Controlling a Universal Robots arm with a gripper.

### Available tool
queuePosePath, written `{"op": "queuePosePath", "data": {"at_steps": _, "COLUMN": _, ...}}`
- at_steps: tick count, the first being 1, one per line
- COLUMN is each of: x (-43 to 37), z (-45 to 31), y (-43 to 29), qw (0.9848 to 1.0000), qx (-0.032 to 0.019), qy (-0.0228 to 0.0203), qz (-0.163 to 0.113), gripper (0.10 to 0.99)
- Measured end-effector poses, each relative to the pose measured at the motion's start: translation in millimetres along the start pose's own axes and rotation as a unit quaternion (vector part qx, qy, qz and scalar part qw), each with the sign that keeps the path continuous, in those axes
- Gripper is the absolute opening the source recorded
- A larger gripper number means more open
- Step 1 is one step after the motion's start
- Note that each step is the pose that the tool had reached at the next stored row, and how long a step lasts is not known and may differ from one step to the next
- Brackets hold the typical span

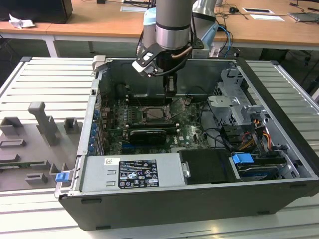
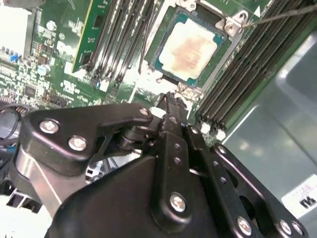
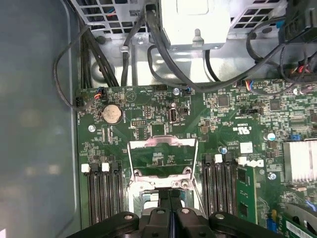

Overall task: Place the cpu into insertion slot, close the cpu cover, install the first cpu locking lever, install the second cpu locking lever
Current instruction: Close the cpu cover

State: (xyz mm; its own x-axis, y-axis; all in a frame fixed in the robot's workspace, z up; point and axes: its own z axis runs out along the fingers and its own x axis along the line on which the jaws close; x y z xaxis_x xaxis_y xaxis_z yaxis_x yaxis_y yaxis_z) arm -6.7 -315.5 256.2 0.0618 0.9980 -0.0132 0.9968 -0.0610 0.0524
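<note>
The cpu, a pale square chip with a stained metal top, lies flat in the insertion slot on the green motherboard. The cpu cover, a thin silver frame with a large window, stands raised at the slot's edge, and the board shows through it. My gripper is shut with nothing between its fingers. Its black tips hover just before the cover's lower edge and beside the cpu, as the second wrist view shows. In the exterior view the gripper hangs inside the open computer case, just above the slot. A thin locking lever sticks out past a slot corner.
Long black memory slots flank the slot on both sides. A black expansion card lies in front of it. The drive cage with cables stands at the exterior view's right, the power supply at the front. A grey fixture tray lies outside the case.
</note>
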Motion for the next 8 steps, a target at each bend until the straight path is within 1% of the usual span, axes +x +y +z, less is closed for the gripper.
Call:
{"op": "queuePosePath", "data": {"at_steps": 1, "x": -0.1, "z": -6.1, "y": 0.4, "qw": 1.0000, "qx": 0.0005, "qy": 0.0000, "qz": 0.000, "gripper": 0.106}}
{"op": "queuePosePath", "data": {"at_steps": 2, "x": -0.1, "z": -9.9, "y": 1.0, "qw": 1.0000, "qx": 0.0013, "qy": -0.0001, "qz": 0.000, "gripper": 0.106}}
{"op": "queuePosePath", "data": {"at_steps": 4, "x": -0.1, "z": -9.5, "y": 7.2, "qw": 1.0000, "qx": 0.0025, "qy": -0.0002, "qz": 0.000, "gripper": 0.106}}
{"op": "queuePosePath", "data": {"at_steps": 6, "x": -5.2, "z": -9.2, "y": 8.9, "qw": 1.0000, "qx": 0.0025, "qy": 0.0000, "qz": 0.000, "gripper": 0.106}}
{"op": "queuePosePath", "data": {"at_steps": 7, "x": -5.5, "z": -8.5, "y": 9.2, "qw": 1.0000, "qx": 0.0024, "qy": 0.0004, "qz": -0.006, "gripper": 0.106}}
{"op": "queuePosePath", "data": {"at_steps": 8, "x": -5.5, "z": -7.7, "y": 9.9, "qw": 0.9996, "qx": 0.0021, "qy": 0.0013, "qz": -0.028, "gripper": 0.106}}
